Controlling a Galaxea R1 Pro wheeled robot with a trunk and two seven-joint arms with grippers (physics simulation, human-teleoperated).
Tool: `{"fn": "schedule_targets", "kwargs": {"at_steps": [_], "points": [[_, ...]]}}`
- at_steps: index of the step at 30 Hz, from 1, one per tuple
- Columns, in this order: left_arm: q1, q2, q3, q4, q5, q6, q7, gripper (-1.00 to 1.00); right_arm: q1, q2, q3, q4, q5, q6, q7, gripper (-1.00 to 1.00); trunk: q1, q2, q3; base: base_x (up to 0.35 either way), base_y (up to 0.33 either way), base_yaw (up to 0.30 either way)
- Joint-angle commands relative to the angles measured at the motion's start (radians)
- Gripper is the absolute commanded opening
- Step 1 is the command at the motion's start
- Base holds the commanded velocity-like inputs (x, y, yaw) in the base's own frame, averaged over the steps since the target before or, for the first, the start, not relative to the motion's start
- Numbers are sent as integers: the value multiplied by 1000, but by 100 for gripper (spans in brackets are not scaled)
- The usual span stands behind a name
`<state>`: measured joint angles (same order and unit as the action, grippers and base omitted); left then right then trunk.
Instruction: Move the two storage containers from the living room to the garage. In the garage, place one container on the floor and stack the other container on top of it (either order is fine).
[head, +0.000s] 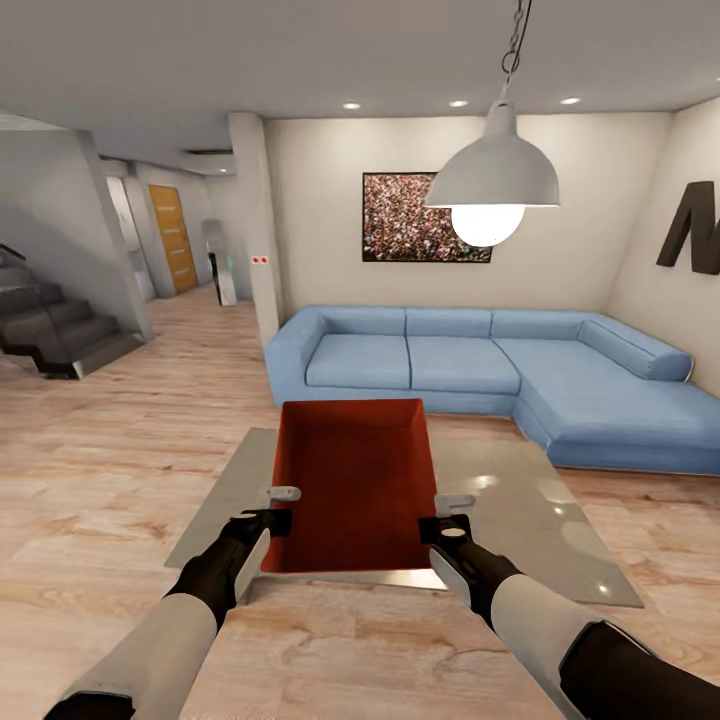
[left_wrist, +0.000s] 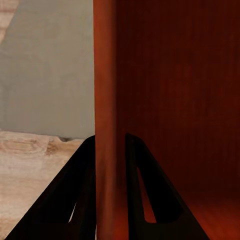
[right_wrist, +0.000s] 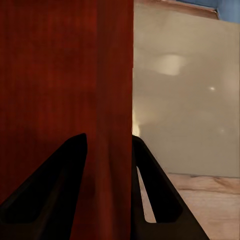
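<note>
One storage container, orange-red and open-topped, sits over a low grey glass desk in front of the blue sofa, on the light wood-plank floor of the living room. Both arms reach to its near end. The left gripper has its jaws pinching the container's left side wall, one finger outside and one inside. The right gripper pinches the right side wall the same way. A white pendant lamp hangs above the sofa.
</note>
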<state>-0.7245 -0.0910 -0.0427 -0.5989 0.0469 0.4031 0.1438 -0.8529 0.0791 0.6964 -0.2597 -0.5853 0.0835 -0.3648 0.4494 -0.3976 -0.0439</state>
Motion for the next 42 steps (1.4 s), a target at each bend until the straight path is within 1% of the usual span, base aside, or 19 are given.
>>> {"fn": "schedule_targets", "kwargs": {"at_steps": [1, 42], "points": [[-1, 0, -2, 1, 16, 5, 11, -100, -2, -1, -20, -4, 28, 7, -32, -100, 1, -2, -2, 0, 0, 267], [-1, 0, -2, 1, 16, 5, 11, -100, -2, -1, -18, -4, 28, 7, -32, -100, 1, -2, -2, 0, 0, 271]]}}
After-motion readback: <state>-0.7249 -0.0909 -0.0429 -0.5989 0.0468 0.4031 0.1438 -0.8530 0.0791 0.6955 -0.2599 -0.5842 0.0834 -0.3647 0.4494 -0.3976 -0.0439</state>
